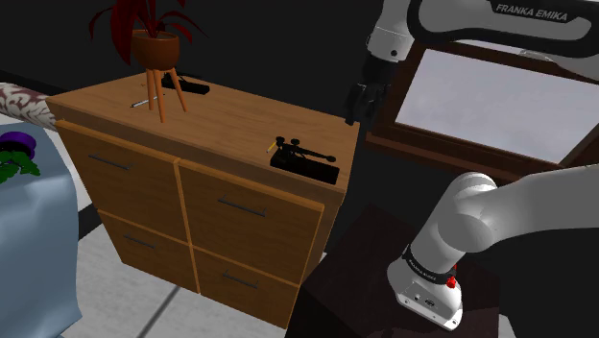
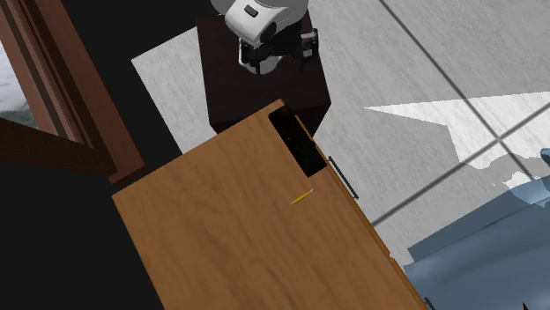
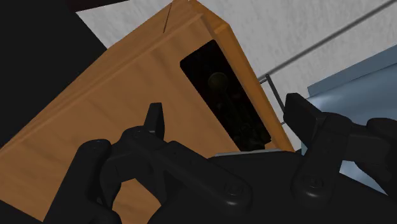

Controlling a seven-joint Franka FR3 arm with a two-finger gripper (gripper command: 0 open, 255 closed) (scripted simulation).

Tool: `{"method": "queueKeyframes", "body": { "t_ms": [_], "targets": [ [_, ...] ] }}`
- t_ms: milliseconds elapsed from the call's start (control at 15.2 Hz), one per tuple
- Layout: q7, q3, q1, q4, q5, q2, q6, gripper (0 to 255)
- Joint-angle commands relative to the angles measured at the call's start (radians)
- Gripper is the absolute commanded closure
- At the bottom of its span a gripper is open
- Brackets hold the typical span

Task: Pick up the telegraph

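The telegraph [image 1: 305, 159] is a flat black device with a lever. It lies on the wooden dresser [image 1: 206, 120] at the corner nearest the arm. In the second exterior view the telegraph [image 2: 298, 141] is a dark oblong along the dresser's [image 2: 238, 229] edge. My gripper [image 1: 352, 118] hangs in the air above and to the shoulder view's right of it, just past the dresser's edge, touching nothing. In the wrist view the gripper [image 3: 226, 108] is open, its fingers [image 3: 154, 118] stand wide apart, and the telegraph [image 3: 224, 95] lies well below them.
A potted red plant on a tripod [image 1: 155, 53], a second black object [image 1: 188, 84] and a pen [image 1: 142, 103] stand at the dresser's far end. A small yellow pencil [image 2: 301, 197] lies near the telegraph. A window frame [image 1: 480, 106] is behind the arm, and a blue-covered bed [image 1: 34, 226] stands beside the dresser.
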Motion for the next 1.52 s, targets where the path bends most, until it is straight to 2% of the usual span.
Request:
{"method": "queueKeyframes", "body": {
  "t_ms": [0,396,792,1452],
  "targets": [
    [0.000,0.000,0.000,0.000,0.000,0.000,0.000,0],
    [-0.157,-0.021,0.058,-0.041,-0.012,0.163,0.206,0],
    [-0.309,-0.034,0.115,-0.036,-0.013,0.356,0.396,0],
    [-0.324,-0.034,0.119,-0.108,-0.012,0.409,0.520,0]
  ]
}}
